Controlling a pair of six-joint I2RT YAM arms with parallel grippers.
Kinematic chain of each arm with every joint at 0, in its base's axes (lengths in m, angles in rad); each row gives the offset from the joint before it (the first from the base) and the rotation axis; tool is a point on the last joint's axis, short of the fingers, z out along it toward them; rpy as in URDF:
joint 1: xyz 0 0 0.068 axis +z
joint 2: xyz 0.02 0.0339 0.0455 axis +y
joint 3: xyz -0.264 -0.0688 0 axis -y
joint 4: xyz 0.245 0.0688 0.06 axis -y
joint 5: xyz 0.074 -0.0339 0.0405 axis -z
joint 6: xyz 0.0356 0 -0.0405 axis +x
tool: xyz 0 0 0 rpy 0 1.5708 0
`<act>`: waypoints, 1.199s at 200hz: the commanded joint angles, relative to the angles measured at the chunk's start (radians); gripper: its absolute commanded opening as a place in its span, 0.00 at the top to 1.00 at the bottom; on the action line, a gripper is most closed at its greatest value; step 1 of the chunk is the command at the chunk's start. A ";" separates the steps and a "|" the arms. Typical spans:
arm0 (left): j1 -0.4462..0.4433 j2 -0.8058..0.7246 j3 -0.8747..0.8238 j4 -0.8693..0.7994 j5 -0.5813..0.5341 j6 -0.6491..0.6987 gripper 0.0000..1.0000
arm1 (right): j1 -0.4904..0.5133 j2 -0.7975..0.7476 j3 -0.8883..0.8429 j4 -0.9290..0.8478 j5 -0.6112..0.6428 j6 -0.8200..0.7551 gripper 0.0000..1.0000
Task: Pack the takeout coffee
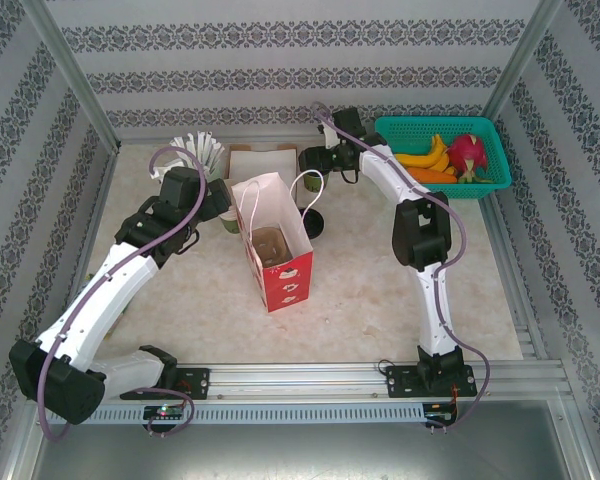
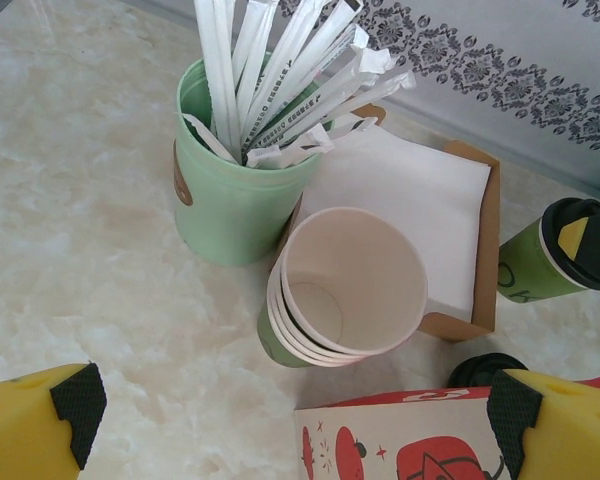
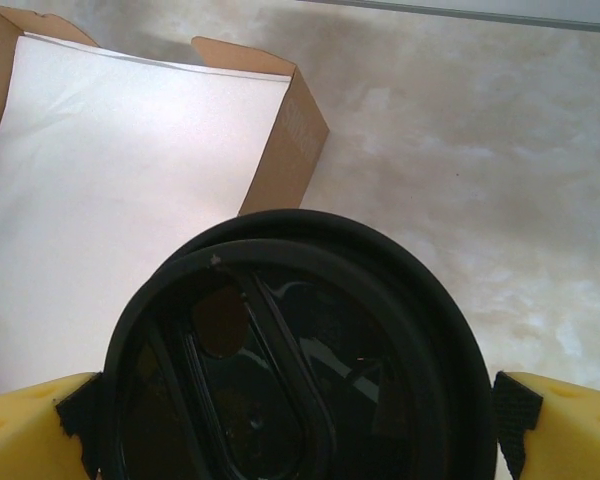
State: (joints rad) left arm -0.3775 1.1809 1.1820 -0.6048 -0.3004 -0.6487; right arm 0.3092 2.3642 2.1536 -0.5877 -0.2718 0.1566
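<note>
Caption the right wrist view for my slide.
Open right gripper straddles the takeout coffee's black lid, napkin tray behind.

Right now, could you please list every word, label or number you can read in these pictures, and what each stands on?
Nothing can be quoted with confidence.
Straw wrappers: fine dark print, too small to read.
Mint-green cup: brown label on its side, turned away, unreadable.
Lidded olive-green cup: dark marks, too blurred to read.
Red paper bag: drawings, no words legible.

Bright, even overhead light; soft shadows; black lid glossy with glare, slightly blurred.
</note>
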 commanded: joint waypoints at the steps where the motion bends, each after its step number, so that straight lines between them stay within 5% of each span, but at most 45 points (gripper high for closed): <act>1: 0.012 -0.001 0.018 -0.008 -0.009 0.006 0.00 | -0.009 0.027 0.043 -0.016 -0.017 -0.010 0.05; 78: 0.012 0.009 0.005 0.038 0.059 0.032 0.00 | -0.017 -0.049 -0.036 -0.032 0.014 0.017 0.23; 240: 0.012 -0.079 -0.082 0.101 0.075 -0.011 0.00 | -0.015 -0.690 -0.940 0.120 0.082 0.152 0.22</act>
State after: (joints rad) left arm -0.3775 1.1252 1.1114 -0.5560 -0.2363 -0.6460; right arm 0.2905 1.7523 1.3003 -0.4473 -0.2028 0.2665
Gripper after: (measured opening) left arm 0.996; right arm 0.785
